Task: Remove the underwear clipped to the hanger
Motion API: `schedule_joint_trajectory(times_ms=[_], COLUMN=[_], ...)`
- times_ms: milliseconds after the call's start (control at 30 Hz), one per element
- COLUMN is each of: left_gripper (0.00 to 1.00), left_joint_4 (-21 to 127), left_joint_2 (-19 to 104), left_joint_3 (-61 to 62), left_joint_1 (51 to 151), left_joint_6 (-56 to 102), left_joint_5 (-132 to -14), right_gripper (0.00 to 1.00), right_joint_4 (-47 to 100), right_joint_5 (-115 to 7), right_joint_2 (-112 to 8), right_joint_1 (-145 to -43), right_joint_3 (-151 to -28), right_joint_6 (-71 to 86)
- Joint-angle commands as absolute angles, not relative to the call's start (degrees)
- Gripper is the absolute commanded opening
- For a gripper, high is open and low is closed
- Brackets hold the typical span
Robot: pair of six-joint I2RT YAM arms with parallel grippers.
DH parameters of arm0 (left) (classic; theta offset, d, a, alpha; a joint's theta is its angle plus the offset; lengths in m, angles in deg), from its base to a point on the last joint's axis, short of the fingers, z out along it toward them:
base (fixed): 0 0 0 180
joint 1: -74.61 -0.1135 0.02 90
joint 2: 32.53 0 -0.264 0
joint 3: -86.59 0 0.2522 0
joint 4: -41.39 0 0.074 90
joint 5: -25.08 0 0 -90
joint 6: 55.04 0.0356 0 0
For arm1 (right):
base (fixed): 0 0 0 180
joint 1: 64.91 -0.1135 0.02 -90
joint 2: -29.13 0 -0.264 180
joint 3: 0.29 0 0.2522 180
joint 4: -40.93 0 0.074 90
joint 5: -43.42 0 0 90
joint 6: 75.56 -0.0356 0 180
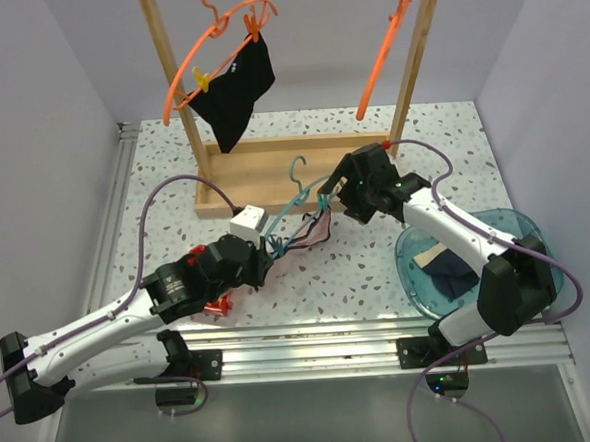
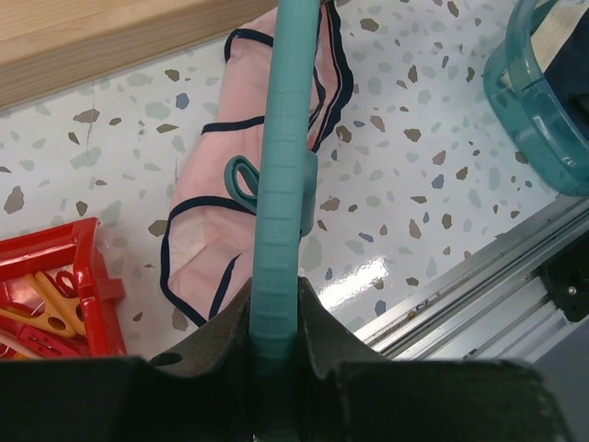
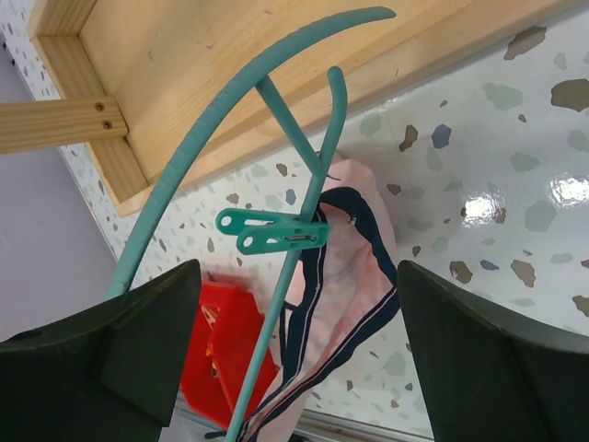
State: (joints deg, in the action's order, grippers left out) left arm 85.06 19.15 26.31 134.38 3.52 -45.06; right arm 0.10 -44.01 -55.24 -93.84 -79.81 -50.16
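Two arms meet at one teal hanger [image 1: 298,193] low over the table [image 1: 450,136] in the top view, and the pink briefs [image 1: 320,227] dangle between them, nearer the right jaws. From the left wrist, we see the left jaws clamped on the hanger's bar, with the briefs ahead and to the left beneath it. From the right wrist, the right jaws gape wide. The teal clip [image 3: 273,233] sits just ahead between them, its long axis running jaw to jaw, and the briefs trail below it.
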Motion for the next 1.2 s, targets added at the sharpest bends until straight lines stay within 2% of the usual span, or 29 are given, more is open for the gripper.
schedule_joint_trajectory(times_ms=[0,200,333,767,900,967,1167], left_gripper=[0.00,0.00,0.00,0.00,0.00,0.00,0.00], left_joint_4=[83.54,84.15,85.99,88.29,87.24,87.14,85.92], left_joint_2=[17.66,16.52,16.08,16.16,17.39,18.53,19.50], left_joint_3=[22.82,22.21,21.51,20.19,20.01,20.18,21.68], left_joint_1=[134.73,134.73,134.73,134.73,134.73,134.73,134.73], left_joint_6=[1.56,0.42,0.07,-1.96,-1.35,-0.99,-1.08], left_joint_5=[-44.44,-44.79,-42.95,-34.16,-35.03,-35.82,-36.70], right_gripper=[0.90,0.90,0.90,0.91,0.91,0.91,0.91], right_joint_4=[3.96,4.76,-0.84,-9.22,-4.23,2.53,3.60], right_joint_5=[-40.35,-36.92,-34.37,-35.07,-40.06,-46.39,-56.85], right_joint_2=[-55.94,-57.88,-57.53,-44.08,-40.49,-38.37,-38.11], right_joint_1=[-94.44,-94.88,-94.97,-94.88,-95.06,-95.06,-99.44], right_joint_3=[-79.01,-79.18,-80.58,-68.46,-66.62,-65.73,-70.30], right_joint_6=[-52.09,-53.58,-54.02,-54.38,-53.50,-52.28,-52.69])
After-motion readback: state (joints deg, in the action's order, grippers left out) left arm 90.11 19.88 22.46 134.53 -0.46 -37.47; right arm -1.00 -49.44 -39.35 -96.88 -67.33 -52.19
